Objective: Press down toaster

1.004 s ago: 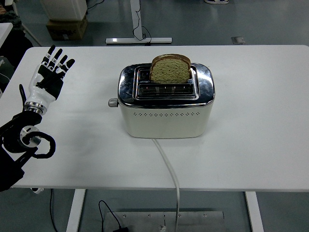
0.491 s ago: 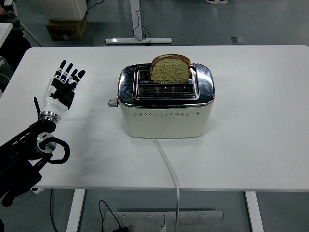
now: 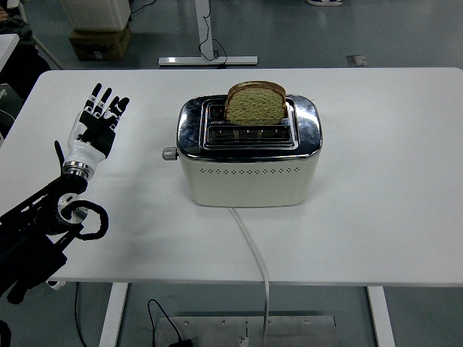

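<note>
Left of toaster (image 3: 248, 150): robot hand (image 3: 95, 129), apart.

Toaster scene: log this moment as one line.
left hand open, left of toaster | lever up | bread in slot

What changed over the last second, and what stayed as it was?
The left hand, fingers spread and holding nothing, moved rightward toward the toaster, mostly in the first half second. It has not reached the lever. Toaster, bread slice and cord stayed put.

A cream toaster (image 3: 248, 155) with a chrome top stands mid-table, its side lever (image 3: 169, 153) up.
</note>
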`<state>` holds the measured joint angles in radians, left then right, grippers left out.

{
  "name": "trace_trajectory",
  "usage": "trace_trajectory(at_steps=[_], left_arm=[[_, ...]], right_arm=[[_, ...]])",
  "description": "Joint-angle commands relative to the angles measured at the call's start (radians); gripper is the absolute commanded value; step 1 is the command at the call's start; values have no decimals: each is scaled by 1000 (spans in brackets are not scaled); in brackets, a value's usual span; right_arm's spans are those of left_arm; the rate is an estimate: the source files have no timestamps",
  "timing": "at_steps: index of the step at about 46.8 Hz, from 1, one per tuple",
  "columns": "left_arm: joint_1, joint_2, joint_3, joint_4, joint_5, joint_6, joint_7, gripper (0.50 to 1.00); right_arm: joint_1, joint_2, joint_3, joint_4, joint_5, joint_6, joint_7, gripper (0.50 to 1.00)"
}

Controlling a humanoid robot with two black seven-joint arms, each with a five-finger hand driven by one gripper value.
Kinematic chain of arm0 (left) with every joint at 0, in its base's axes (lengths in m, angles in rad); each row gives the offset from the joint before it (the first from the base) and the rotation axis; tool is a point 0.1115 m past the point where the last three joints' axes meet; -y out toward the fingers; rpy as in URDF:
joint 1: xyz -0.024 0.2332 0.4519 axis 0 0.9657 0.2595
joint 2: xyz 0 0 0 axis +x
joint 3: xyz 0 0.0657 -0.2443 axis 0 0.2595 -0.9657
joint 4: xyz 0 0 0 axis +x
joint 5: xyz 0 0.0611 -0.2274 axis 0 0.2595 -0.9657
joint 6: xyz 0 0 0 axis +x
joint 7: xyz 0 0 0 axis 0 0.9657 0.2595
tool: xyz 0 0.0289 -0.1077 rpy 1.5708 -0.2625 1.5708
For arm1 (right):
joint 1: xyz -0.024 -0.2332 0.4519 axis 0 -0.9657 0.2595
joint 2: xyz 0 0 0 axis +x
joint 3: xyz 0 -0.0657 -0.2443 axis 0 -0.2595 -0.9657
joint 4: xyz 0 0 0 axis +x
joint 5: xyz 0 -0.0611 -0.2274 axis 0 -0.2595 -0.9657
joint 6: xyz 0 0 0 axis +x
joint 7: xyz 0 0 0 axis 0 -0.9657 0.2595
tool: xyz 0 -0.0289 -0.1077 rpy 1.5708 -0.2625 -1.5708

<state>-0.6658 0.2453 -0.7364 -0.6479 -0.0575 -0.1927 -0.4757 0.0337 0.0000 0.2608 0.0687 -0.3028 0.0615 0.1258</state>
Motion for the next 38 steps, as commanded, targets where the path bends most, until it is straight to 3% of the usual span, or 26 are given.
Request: trace_trajectory(at_steps=[1,38], left_arm=[[-5,0,0,10,1,-1,2,1000],[-29,9,0,11,1,-1,2,1000]], right_arm=[[0,0,0,0,-2,1,0,998],[3,0,0,16,-1,5,5,998]])
